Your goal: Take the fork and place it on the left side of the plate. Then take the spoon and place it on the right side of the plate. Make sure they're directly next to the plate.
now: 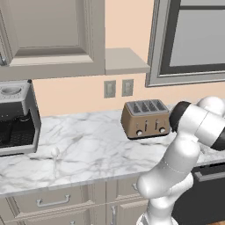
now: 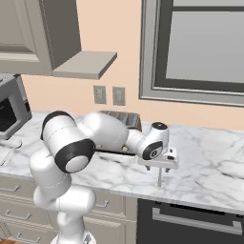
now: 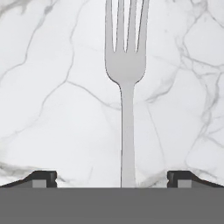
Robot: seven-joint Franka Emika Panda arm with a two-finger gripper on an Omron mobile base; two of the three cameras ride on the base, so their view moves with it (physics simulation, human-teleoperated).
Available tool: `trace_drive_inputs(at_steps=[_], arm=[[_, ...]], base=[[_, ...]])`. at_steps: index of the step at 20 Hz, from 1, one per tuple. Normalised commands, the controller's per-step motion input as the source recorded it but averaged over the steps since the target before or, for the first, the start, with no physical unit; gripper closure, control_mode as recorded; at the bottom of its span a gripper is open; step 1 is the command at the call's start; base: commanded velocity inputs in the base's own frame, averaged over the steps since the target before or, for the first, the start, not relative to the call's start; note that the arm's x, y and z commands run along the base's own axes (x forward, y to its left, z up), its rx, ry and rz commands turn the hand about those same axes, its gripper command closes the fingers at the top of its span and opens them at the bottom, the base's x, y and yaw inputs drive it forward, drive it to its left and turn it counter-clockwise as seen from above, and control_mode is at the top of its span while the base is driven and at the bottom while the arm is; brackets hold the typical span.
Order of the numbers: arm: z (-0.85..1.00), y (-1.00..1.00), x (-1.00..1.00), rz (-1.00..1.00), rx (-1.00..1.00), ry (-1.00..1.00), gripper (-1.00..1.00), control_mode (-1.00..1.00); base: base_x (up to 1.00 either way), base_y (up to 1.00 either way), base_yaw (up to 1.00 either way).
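Note:
The fork (image 3: 127, 70) lies flat on the white marble counter (image 3: 52, 109), tines pointing to the top of the hand view and handle running down between my fingertips. My gripper (image 3: 112, 177) hangs open right over the handle, one dark tip on each side and neither touching it. From the right base view the gripper (image 2: 161, 177) points straight down just above the counter, in front of the toaster. The spoon (image 1: 54, 154) rests far to the left on the counter, near the coffee machine, bowl toward the wall. The plate is out of view.
A brown four-slot toaster (image 1: 145, 117) stands at the back of the counter. A coffee machine (image 1: 16, 116) occupies the left end. Wall cabinets (image 1: 52, 35) hang above, and a window (image 2: 200, 47) sits over the right part. Drawers (image 1: 52, 201) run below the counter edge.

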Motion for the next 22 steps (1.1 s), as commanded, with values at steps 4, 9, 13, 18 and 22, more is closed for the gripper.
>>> trace_drive_inputs(at_steps=[4,9,13,18,22], arm=[[-0.15,-0.11,0.23,0.00,0.00,0.00,-1.00,-1.00],[-0.15,-0.05,0.26,0.00,0.00,0.00,-1.00,-1.00],[-0.23,-0.02,0.20,0.00,0.00,0.01,-1.00,-1.00],[-0.19,-0.07,0.17,0.00,0.00,0.00,-1.00,-1.00],[-0.17,-0.10,0.17,0.00,0.00,0.00,-1.00,-1.00]], base=[[0.00,0.00,0.00],[0.00,0.00,0.00],[0.00,0.00,0.00],[0.00,0.00,0.00],[0.00,0.00,0.00]])
